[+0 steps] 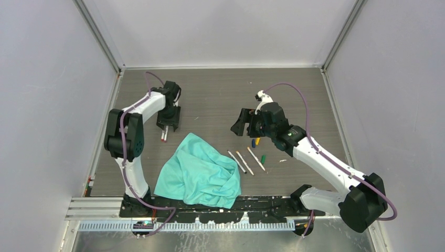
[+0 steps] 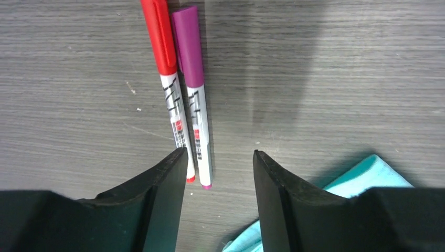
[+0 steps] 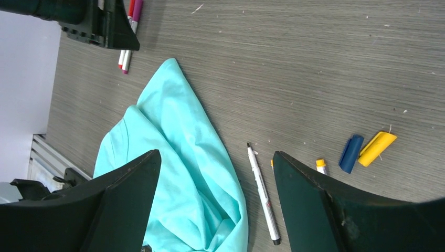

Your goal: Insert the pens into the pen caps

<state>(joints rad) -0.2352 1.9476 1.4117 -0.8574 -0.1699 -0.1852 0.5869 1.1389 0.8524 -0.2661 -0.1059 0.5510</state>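
Two capped pens, one with a red cap (image 2: 167, 79) and one with a purple cap (image 2: 193, 86), lie side by side on the table just in front of my left gripper (image 2: 218, 157), which is open and empty. They also show in the top view (image 1: 164, 136). Three uncapped white pens (image 1: 244, 163) lie right of the teal cloth. One of them (image 3: 262, 194) lies between my right gripper's fingers, below them. My right gripper (image 3: 216, 154) is open and empty, raised above the cloth's edge. A blue cap (image 3: 350, 153), a yellow cap (image 3: 376, 148) and a green cap (image 1: 263, 157) lie loose nearby.
A crumpled teal cloth (image 1: 202, 170) lies at the near middle of the dark wood-grain table, between the two arms; its corner shows in the left wrist view (image 2: 367, 170). Grey walls enclose the table on the left, right and far sides.
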